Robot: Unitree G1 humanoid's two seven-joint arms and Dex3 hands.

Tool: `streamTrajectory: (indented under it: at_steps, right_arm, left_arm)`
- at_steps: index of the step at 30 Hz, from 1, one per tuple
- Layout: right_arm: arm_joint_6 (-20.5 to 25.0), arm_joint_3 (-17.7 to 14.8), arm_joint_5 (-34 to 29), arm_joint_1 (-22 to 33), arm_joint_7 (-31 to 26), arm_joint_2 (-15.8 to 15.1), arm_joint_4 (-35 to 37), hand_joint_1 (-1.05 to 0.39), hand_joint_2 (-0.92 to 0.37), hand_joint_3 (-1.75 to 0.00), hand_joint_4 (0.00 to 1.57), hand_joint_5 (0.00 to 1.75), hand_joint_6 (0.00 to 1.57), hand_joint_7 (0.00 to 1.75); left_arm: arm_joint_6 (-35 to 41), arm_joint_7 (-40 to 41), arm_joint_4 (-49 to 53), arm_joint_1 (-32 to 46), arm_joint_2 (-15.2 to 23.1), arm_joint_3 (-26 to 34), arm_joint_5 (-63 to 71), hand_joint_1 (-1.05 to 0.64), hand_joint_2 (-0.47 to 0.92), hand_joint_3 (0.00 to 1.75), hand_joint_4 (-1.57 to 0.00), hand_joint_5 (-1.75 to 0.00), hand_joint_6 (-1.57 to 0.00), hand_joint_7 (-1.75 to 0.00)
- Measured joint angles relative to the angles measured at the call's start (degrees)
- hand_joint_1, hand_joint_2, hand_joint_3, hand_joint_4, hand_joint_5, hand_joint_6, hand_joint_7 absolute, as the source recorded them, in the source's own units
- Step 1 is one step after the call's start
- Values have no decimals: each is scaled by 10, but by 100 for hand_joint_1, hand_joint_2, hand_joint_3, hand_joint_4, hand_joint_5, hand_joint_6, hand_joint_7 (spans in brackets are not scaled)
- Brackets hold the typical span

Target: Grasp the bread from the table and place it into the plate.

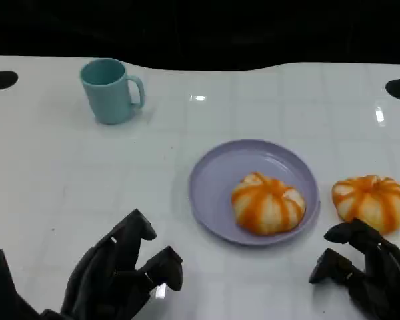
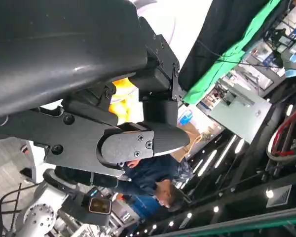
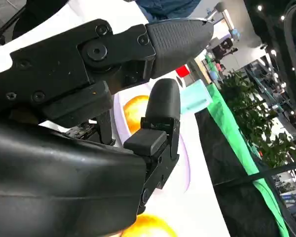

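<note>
White table [image 1: 67,173], bread [image 1: 268,203] on plate [image 1: 220,175]

No readable text, label, brand, number or sign appears in any view

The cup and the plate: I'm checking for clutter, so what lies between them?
Nothing. In the head view, the stretch between the teal cup and the purple plate is bare white table.
</note>
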Motion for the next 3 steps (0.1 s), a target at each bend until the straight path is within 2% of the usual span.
streamTrajectory:
  at_steps: [3]
  right_arm:
    - [0, 0, 0, 0, 0, 0, 0, -52, -92, -23, 69, 146, 61, 116]
  left_arm:
    - [-10, 0, 6, -1, 0, -1, 4, -52, 92, 39, -76, -175, -52, -173]
